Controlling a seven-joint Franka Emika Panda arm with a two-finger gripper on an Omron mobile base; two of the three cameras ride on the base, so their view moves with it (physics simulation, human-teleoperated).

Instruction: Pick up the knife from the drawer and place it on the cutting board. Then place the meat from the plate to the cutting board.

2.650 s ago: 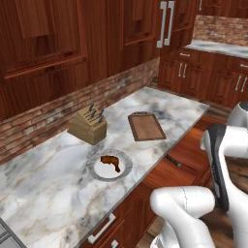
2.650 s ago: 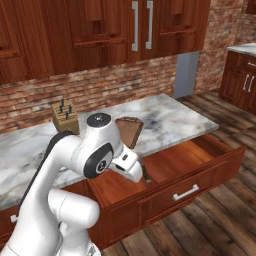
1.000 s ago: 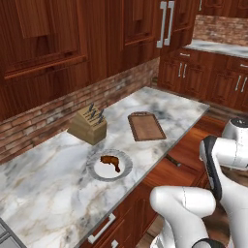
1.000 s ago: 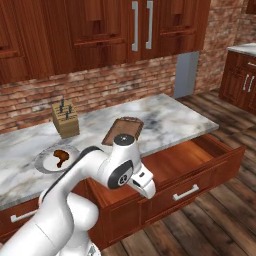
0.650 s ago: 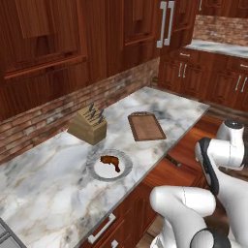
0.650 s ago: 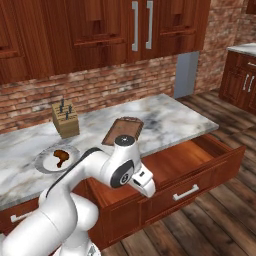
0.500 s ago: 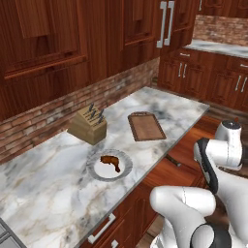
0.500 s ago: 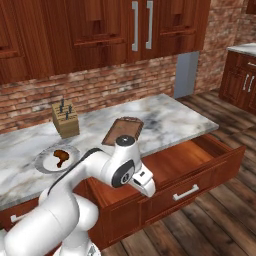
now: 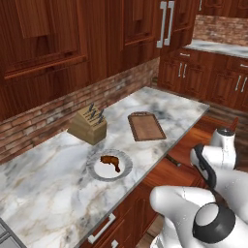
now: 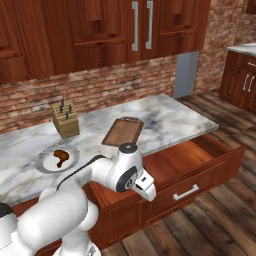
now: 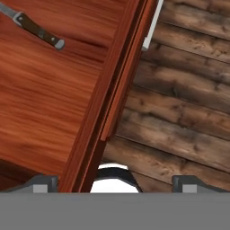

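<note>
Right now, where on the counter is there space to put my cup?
The counter is bare on the near side of the plate, and between the board and the far corner. It is crowded between the knife block, plate and board.

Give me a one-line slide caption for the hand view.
Open pincer hangs over the drawer front edge; the knife lies untouched on the drawer floor, wood floorboards beyond.
</note>
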